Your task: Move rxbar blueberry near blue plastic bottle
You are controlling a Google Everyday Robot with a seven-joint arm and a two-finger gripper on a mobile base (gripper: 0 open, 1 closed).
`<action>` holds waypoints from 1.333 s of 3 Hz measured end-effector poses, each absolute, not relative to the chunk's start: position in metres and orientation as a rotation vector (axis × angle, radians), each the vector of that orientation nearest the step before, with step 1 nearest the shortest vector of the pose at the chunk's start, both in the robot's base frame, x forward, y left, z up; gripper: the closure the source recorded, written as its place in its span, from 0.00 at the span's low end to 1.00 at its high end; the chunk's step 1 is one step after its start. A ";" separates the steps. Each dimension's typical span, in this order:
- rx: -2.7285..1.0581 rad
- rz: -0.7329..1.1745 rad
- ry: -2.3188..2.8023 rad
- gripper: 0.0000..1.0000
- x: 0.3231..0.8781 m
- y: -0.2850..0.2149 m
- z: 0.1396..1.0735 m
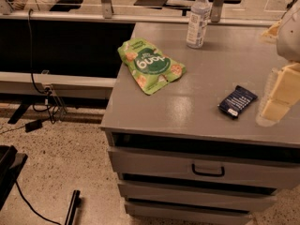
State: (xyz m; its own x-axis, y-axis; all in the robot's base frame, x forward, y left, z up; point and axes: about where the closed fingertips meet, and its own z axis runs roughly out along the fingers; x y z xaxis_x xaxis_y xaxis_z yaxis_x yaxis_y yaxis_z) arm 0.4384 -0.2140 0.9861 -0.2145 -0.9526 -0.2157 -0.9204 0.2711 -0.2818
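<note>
The rxbar blueberry (237, 101), a small dark navy wrapper with white lettering, lies flat on the grey cabinet top (197, 78) near its front right. The blue plastic bottle (198, 18), clear with a white cap and pale label, stands upright at the back of the top. My gripper (277, 95) hangs at the right edge of the view, just right of the bar and above the surface, not touching it. The bottle is far behind the bar.
A green snack pouch (151, 65) lies on the left part of the top. The cabinet has drawers (206, 170) below. A metal rail (140, 17) runs behind the cabinet. Cables (37, 88) and a dark gap lie to the left.
</note>
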 end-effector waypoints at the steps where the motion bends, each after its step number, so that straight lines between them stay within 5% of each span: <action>1: -1.706 -0.131 2.205 0.00 0.438 -0.214 0.986; 4: -1.452 -0.026 2.228 0.00 0.503 -0.266 0.963</action>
